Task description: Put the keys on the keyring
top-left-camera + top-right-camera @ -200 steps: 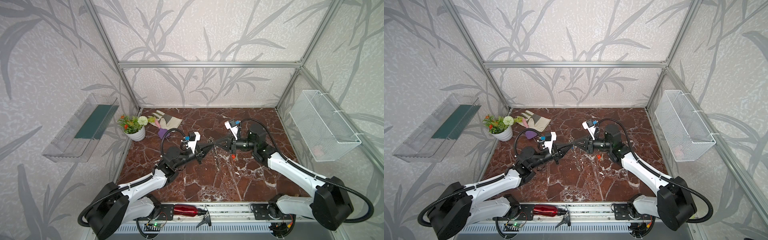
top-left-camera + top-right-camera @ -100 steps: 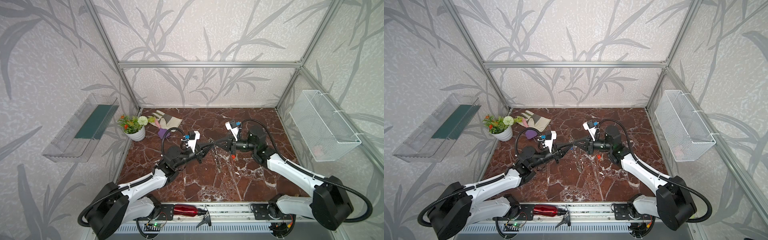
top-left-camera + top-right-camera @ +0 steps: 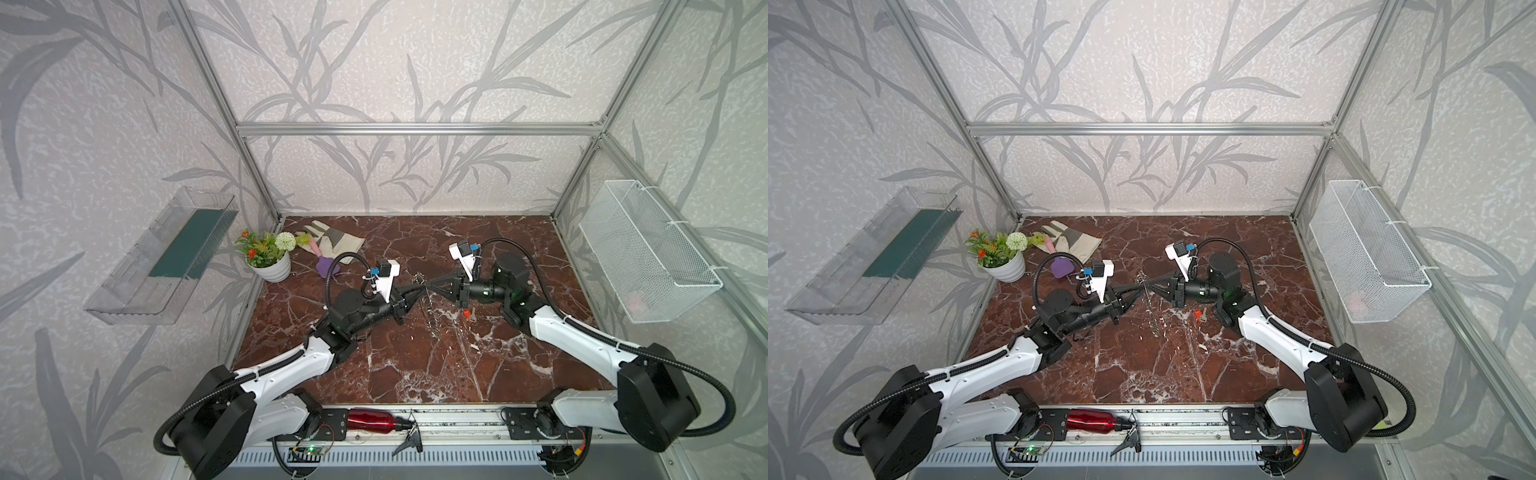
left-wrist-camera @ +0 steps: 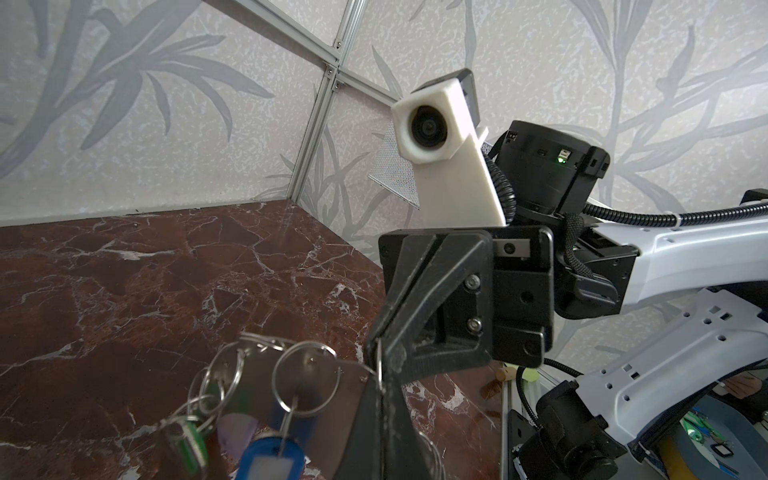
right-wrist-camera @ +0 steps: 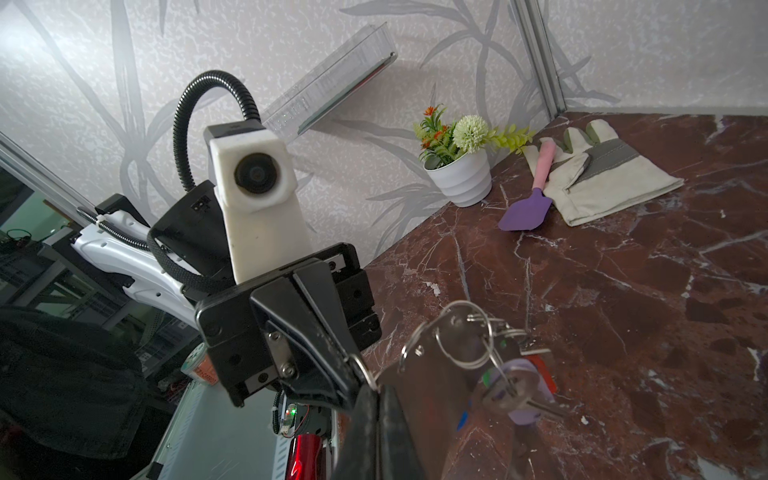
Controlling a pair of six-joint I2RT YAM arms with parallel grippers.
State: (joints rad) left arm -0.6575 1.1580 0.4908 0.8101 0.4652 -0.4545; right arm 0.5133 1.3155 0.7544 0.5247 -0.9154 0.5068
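Top views both show a red bottle (image 3: 370, 419) and a black clip (image 3: 409, 436) on the front rail, nearest the camera. Beyond them is the marble table (image 3: 415, 374), and about mid-table the two arms meet tip to tip.

The left gripper (image 3: 419, 286) is clamped tight on the keyring (image 3: 429, 309), a flat grey plate held up and seen nearly edge-on from above. Whether its lower end touches the marble cannot be told. The right gripper (image 3: 432, 285) faces it from the other side, with its tips at the same upper edge of the plate. Its jaws stand very narrow, and whether they pinch the plate cannot be told.

In the left wrist view, split rings (image 4: 305, 380) line the plate's edge. From them hang a key with a green tag (image 4: 185, 440) and a key with a blue tag (image 4: 270, 457), both blurred. In the right wrist view, a silvery key (image 5: 513, 390) with a lilac tag (image 5: 525, 409) hangs from a ring, and a red tag (image 5: 545, 374) sits just behind it.

A loose red-orange key (image 3: 467, 314) lies on the table beside the right arm's wrist, apart from the keyring.

Farther back on the left lie a purple trowel (image 3: 325, 266) and a work glove (image 3: 336, 243), the trowel's pink handle resting on the glove. A potted plant (image 3: 272, 266) stands by the left wall near the back corner. A clear plastic shelf (image 3: 166, 257) hangs on the left wall and a white wire basket (image 3: 648, 257) on the right wall.
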